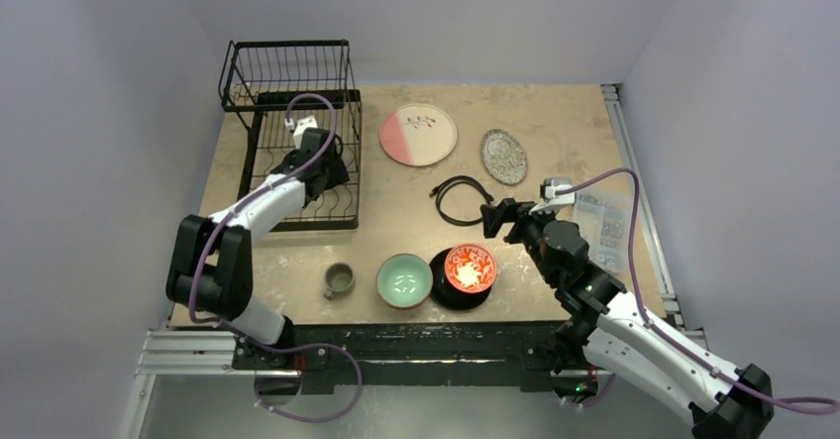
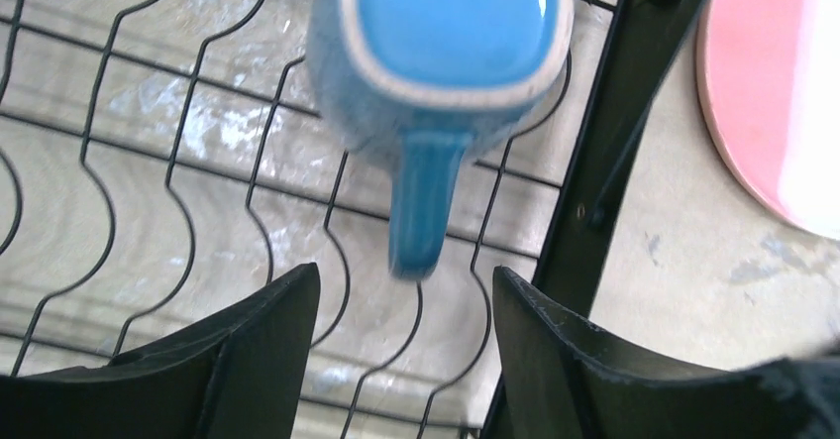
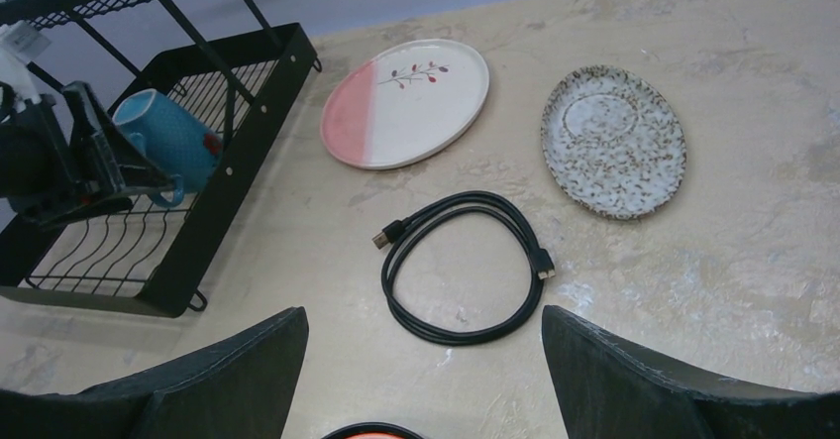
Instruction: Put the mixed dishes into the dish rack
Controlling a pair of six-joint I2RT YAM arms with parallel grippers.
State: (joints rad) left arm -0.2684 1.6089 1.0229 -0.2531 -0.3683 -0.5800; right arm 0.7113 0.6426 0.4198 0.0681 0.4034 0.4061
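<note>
The blue-handled mug (image 2: 446, 53) rests on the wires of the dish rack's lower tray (image 2: 178, 191), its handle (image 2: 426, 201) pointing at my left gripper (image 2: 406, 300). That gripper is open and empty, with the handle tip just ahead of its fingertips. In the top view the left gripper (image 1: 332, 166) covers the mug. My right gripper (image 1: 495, 219) is open and empty above the table. The red-patterned bowl (image 1: 470, 268) sits on the black plate (image 1: 458, 295), beside the mint-green bowl (image 1: 404, 279) and the small grey cup (image 1: 339, 279). Further back lie the pink-and-white plate (image 1: 418, 134) and the speckled plate (image 1: 504, 156).
A black coiled cable (image 3: 466, 266) lies just ahead of the right gripper (image 3: 424, 340). A clear parts box (image 1: 602, 223) sits at the right edge. The rack's raised basket (image 1: 287, 72) stands at the back left. Walls close in on the left and right.
</note>
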